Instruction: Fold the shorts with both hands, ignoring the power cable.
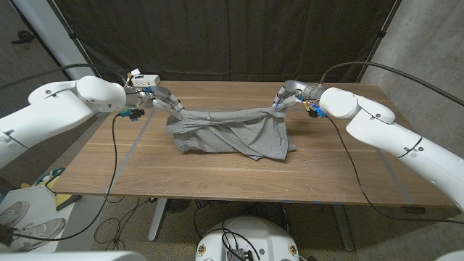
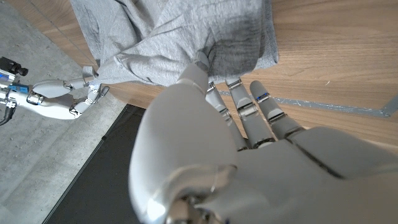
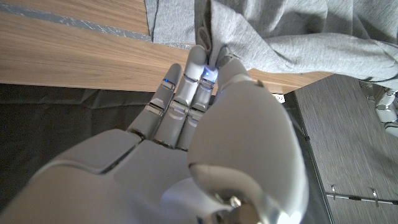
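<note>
The grey shorts [image 1: 230, 133] hang stretched between my two hands over the back half of the wooden table [image 1: 217, 177], their lower part bunched on the wood. My left hand [image 1: 168, 102] pinches one top corner of the shorts [image 2: 180, 37], lifted off the table. My right hand [image 1: 283, 98] pinches the opposite corner of the shorts [image 3: 273, 31]. In the left wrist view my left hand [image 2: 217, 149] grips the cloth at its fingertips, and my right hand [image 2: 62, 99] shows far off. The right wrist view has my right hand [image 3: 205, 124] with cloth between thumb and fingers.
A white box [image 1: 144, 80] sits at the table's back left corner. Black cables [image 1: 114, 156] hang off both table sides. Grey tape lines [image 1: 138, 134] cross the wood. A dark curtain [image 1: 232, 36] stands behind the table.
</note>
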Controlling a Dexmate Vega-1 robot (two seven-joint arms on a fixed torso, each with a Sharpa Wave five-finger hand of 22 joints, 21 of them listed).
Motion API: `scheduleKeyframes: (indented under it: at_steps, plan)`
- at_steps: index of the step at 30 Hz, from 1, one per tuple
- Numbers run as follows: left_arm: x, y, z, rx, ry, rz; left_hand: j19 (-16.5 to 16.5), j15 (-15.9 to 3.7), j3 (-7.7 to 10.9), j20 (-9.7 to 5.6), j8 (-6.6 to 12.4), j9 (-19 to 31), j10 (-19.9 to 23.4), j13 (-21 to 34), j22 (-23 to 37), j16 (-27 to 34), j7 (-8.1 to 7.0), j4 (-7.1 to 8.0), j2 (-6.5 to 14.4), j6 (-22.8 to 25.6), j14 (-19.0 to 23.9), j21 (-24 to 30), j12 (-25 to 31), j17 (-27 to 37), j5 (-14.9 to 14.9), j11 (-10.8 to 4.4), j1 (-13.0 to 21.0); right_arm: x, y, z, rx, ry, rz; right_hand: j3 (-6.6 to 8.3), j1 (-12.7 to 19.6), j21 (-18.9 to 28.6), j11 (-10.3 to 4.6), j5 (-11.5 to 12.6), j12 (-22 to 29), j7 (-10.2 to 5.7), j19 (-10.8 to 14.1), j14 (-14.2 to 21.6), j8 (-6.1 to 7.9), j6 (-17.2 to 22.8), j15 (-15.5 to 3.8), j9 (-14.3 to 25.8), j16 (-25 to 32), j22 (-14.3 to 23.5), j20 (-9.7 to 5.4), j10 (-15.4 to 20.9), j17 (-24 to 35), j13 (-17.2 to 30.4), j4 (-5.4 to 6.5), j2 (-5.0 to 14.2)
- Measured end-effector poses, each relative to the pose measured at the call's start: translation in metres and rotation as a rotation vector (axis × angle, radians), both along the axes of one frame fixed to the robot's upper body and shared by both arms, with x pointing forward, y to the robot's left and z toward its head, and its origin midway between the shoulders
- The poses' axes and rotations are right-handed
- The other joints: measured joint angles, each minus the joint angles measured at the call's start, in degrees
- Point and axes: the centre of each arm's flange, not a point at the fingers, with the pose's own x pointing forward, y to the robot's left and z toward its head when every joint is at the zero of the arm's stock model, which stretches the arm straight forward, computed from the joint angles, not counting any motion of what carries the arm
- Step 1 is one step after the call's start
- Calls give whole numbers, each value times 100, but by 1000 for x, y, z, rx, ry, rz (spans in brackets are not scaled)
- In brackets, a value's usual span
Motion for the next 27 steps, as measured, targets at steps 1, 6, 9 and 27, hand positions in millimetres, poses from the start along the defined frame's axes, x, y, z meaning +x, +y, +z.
scheduleKeyframes:
  at_steps: [1,6,9,27]
  plan:
    - [1,1,0,-4,3,0,0,-1,0,0,0,0,-10,0,0,0,25,0,0,-26,-1,0,3,4,0,10,1,1,0,1,1,1,2,10,0,0,0,-2,0,0,0,0,-14,0,0,0,0,0,0,0,0,0,-6,0]
    - [7,4,2,-25,22,-6,-30,-12,15,31,0,0,-20,0,0,0,33,-14,22,-79,-12,22,3,38,-1,19,23,8,3,6,2,-2,6,24,-1,0,1,-2,0,0,-30,1,-22,0,1,0,0,0,30,-1,38,0,7,-1]
    - [11,7,5,-35,28,0,-30,-11,22,30,0,26,-20,0,0,-15,33,-7,22,-79,-11,43,3,51,-6,18,23,13,6,9,5,-5,8,49,-1,43,9,-15,0,0,-51,-2,-22,0,-2,-5,0,28,9,-9,53,0,-1,-1]
    - [32,29,6,-97,60,90,-60,9,29,60,-78,10,-23,0,0,-65,33,0,28,-119,-53,133,3,131,-11,19,32,42,19,26,10,-30,5,161,-25,115,20,-47,0,-23,-111,-14,-88,-22,-14,-46,0,27,-11,-20,183,0,18,-25]
